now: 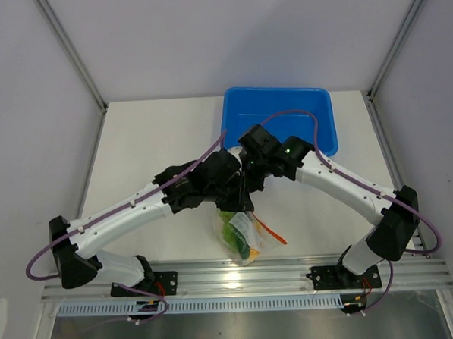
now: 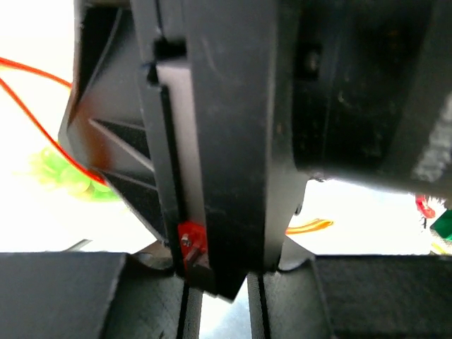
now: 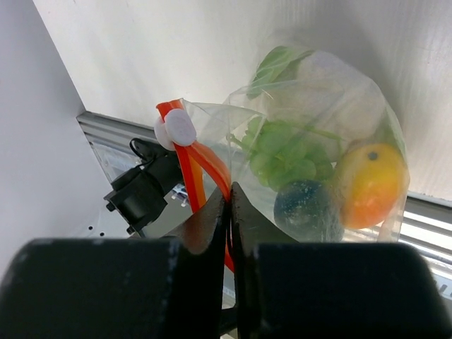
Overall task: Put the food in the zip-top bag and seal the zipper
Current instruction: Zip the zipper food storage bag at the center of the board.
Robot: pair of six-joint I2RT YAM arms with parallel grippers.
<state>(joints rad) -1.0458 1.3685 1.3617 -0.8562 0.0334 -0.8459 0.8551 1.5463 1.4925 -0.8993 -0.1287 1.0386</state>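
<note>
Pinching the zipper [image 3: 201, 169] between fully closed jaws, the right tool [image 3: 229, 205] has the orange-red strip at its tips. The zip-top bag [image 3: 318, 92] spreads away from it toward the near edge of the bench [image 1: 156, 135], on the base side of both tools. Seen from the right wrist, the strip's long axis runs up and left from that pinch to a white slider tab [image 3: 180, 127], so a sealing stroke would probably have to follow that line. The left tool [image 2: 219, 296] sits just beside the right one, close to the strip. Its own view is filled with black housing and a scrap of red, so I cannot tell whether it grips anything. Inside the bag are the pea-like cluster [image 3: 282, 152], mango [image 3: 371, 183], cucumber [image 3: 307, 205] and cauliflower [image 3: 332, 81]; no food shows in the blue bin [image 1: 318, 104] beyond the arms
</note>
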